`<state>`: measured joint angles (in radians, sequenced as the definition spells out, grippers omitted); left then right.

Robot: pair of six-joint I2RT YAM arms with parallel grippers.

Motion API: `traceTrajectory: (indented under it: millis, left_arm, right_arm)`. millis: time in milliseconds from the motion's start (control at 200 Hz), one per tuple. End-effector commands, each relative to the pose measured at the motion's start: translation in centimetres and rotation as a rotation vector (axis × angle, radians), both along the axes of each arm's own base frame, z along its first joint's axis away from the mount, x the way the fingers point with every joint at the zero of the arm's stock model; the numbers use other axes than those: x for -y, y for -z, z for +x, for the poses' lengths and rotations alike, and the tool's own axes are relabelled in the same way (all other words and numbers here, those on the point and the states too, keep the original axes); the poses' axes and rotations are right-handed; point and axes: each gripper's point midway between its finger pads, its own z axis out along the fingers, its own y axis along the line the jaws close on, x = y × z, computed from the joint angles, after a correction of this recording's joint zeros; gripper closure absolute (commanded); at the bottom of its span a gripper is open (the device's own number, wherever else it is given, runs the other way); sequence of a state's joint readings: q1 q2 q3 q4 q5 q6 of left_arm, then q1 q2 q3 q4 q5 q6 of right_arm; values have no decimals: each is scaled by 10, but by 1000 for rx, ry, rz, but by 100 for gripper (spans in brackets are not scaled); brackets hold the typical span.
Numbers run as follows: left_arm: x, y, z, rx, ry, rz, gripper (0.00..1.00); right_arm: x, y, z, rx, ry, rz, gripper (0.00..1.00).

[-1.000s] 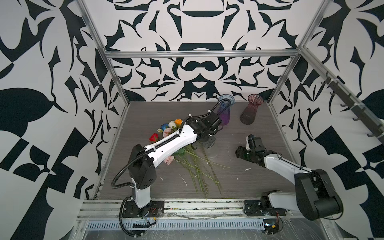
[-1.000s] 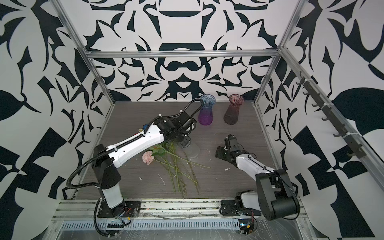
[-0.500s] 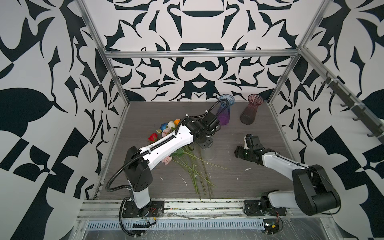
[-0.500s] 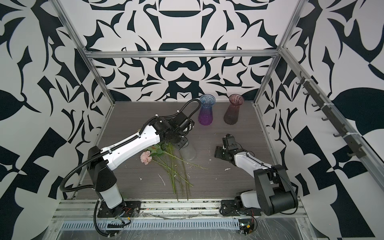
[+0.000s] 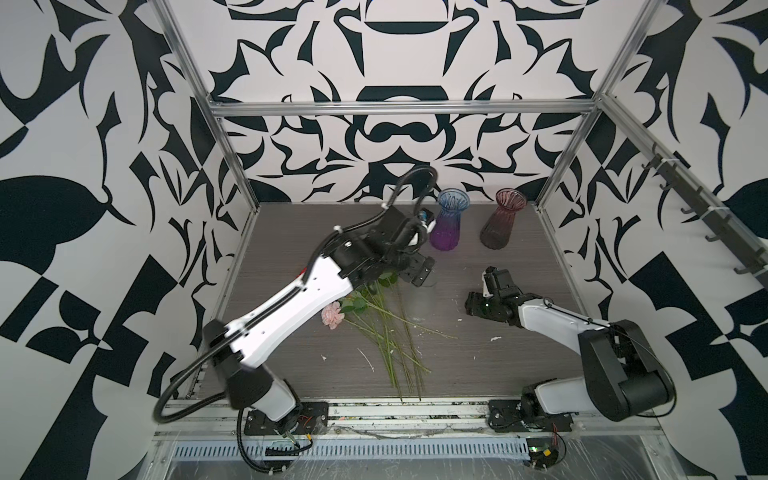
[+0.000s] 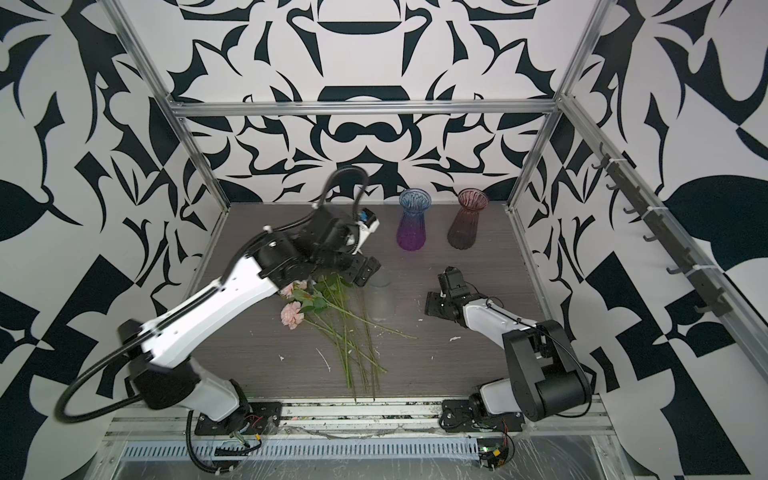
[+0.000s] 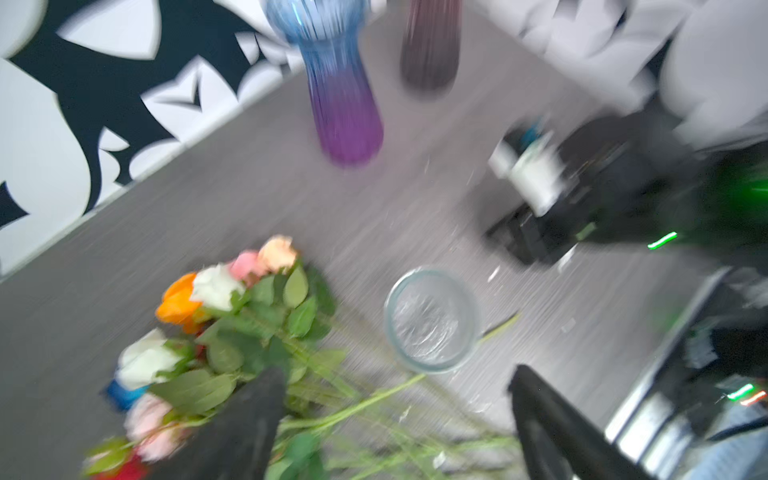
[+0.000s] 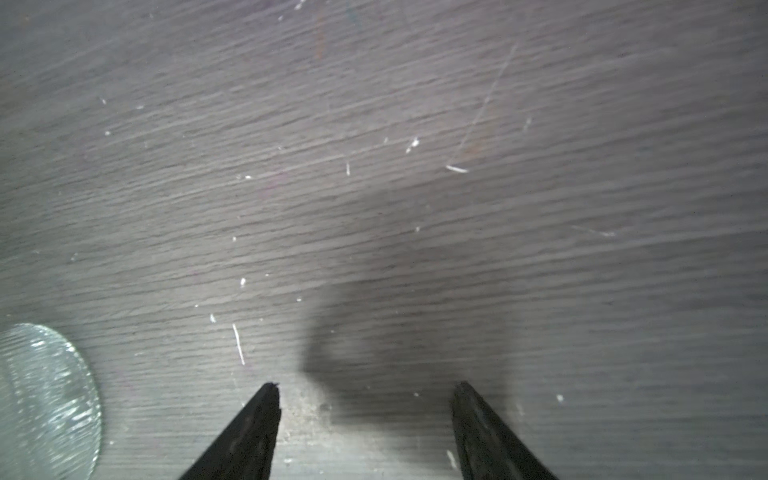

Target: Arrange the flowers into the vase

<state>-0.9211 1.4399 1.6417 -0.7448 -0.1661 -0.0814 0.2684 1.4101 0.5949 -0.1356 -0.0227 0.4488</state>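
Note:
The flowers (image 5: 388,332) lie in a loose bunch on the table, green stems fanned toward the front edge. My left arm hides most heads in both top views; a pink bloom (image 6: 292,314) shows. The left wrist view is blurred and shows orange, white, pink and peach heads (image 7: 216,291). A clear glass vase (image 6: 380,299) stands upright right of the bunch, and its inside (image 7: 432,320) looks empty. My left gripper (image 7: 397,372) hangs open above the stems beside that vase, holding nothing. My right gripper (image 8: 365,386) is open low over bare table, right of the clear vase (image 8: 41,395).
A blue-to-purple vase (image 5: 446,226) and a maroon vase (image 5: 500,224) stand upright at the back of the table. Patterned walls and metal frame posts close in the left, right and back. White crumbs dot the wood surface (image 8: 415,145).
My left gripper has gone from shut to wide open near the clear vase. The left arm has risen over the flower heads. The right arm has barely shifted.

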Motion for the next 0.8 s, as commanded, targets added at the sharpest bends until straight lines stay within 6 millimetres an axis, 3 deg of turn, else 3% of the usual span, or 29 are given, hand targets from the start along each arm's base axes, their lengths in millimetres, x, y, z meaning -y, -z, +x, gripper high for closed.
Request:
traceTrajectory:
  millis: [0, 70, 160, 295, 395, 565, 790]
  left_arm:
    - [-13, -49, -18, 110, 4, -283, 1]
    - [-32, -42, -23, 130, -61, -390, 1]
    - [-61, -6, -22, 44, -224, -472, 1]
    - [-98, 58, -28, -131, -440, -438, 1]
    - [-113, 92, -41, -232, -510, -407, 1]
    - [-124, 120, -57, -325, -543, -453, 1]
    - [-149, 132, -65, -333, -630, -497, 1]
  right_arm:
    - [-18, -9, 7, 21, -78, 22, 32]
    - [-26, -9, 6, 25, -116, 30, 32]
    - [-34, -13, 4, 39, -150, 28, 32]
    - [-40, -21, -1, 71, -176, 30, 33]
    - [-43, -23, -12, -15, -152, 66, 35]
    - [-60, -21, -42, -90, -139, 189, 36]
    - [-59, -10, -68, -177, -102, 223, 35]
